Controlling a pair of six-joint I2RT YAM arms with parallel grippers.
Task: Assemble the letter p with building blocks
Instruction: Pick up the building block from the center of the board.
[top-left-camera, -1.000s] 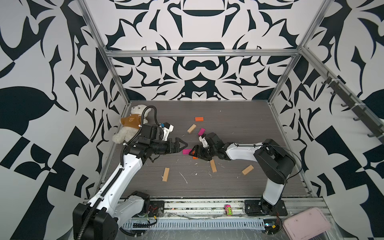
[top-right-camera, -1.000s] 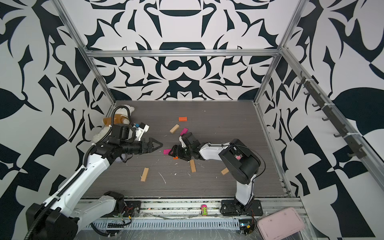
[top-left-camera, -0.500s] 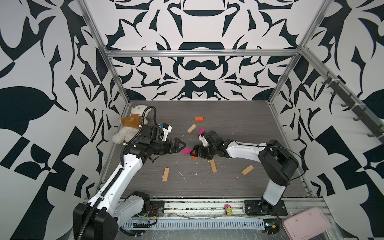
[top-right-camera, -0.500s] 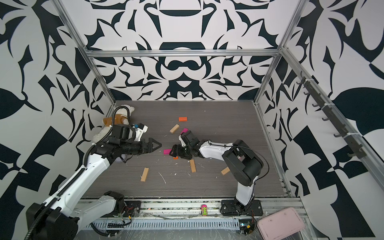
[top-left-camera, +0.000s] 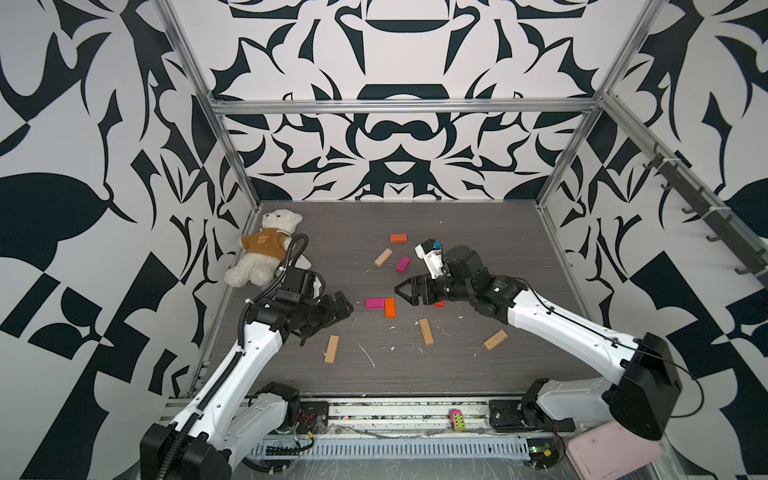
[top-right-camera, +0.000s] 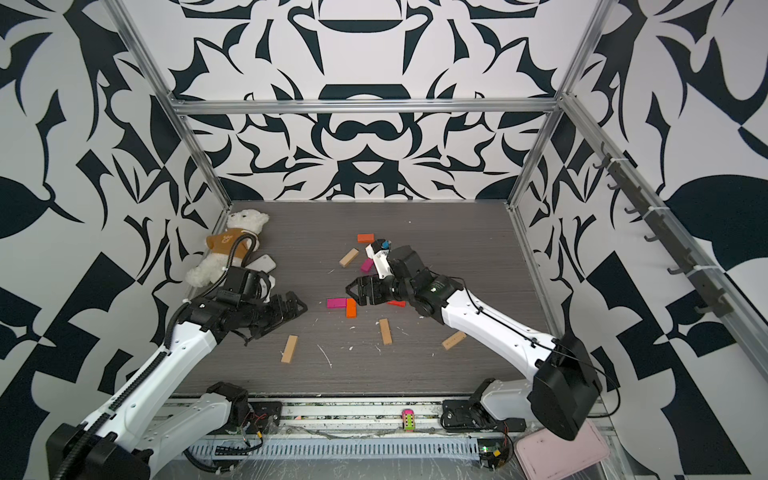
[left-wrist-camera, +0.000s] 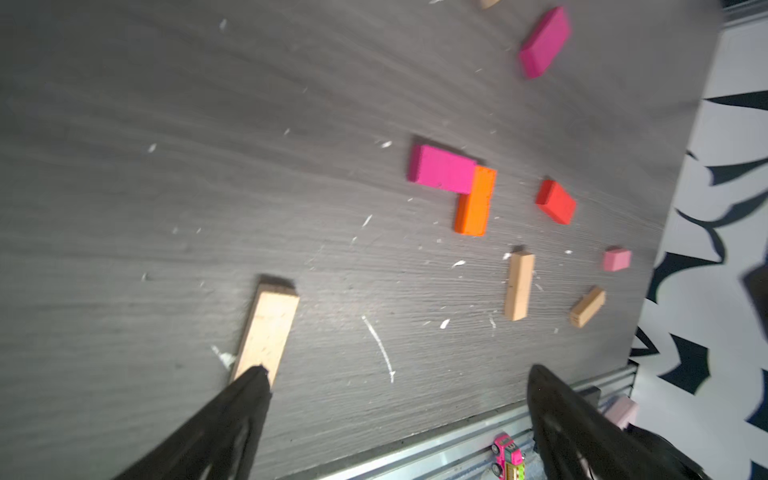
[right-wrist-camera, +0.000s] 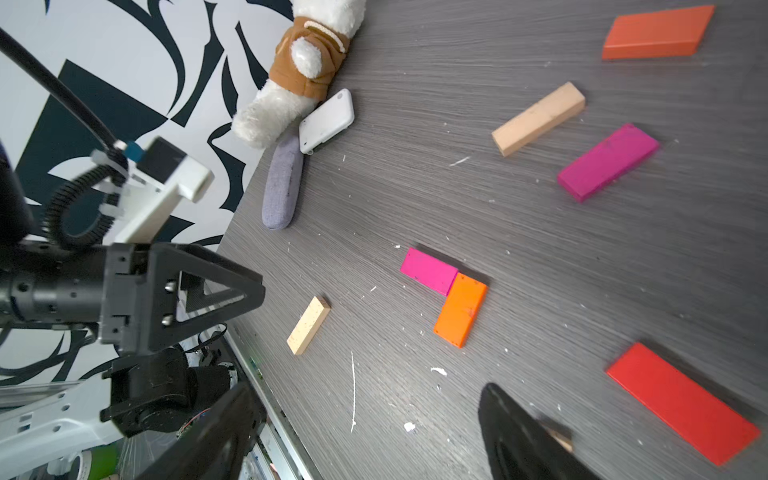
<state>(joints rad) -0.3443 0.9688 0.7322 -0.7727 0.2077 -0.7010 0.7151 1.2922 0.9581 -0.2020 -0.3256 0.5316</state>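
A: Block status?
B: Two are joined mid-desk (top-left-camera: 457, 374). Magenta block (top-left-camera: 374, 303) lies crosswise. Orange block (top-left-camera: 389, 307) butts its end on the right-arm side, at a right angle. L shape, both flat.
A: The others?
B: Loose, all flat. Red block (right-wrist-camera: 681, 401) is near the L on the right-arm side. In both top views the right pincer (top-left-camera: 402, 292) covers most of it. Mid tan block (top-left-camera: 426, 331) is in front of the L, apart from it. Front tan block (top-left-camera: 331, 349) is nearer the left arm, right tan block (top-left-camera: 495, 339) well off to the right. Behind the L: far magenta block (top-left-camera: 402, 264), far tan block (top-left-camera: 382, 257), far orange block (top-left-camera: 398, 237), none touching.
A: Pincers?
B: Right pincer: jaws apart, nothing between them, pointing at the L from just beside the orange block. Left pincer (top-left-camera: 345, 305): jaws spread wide, empty, facing the L from the opposite side, near the magenta block, not touching it.
A: Anything else?
B: Teddy (top-left-camera: 266, 249) at the far left wall.
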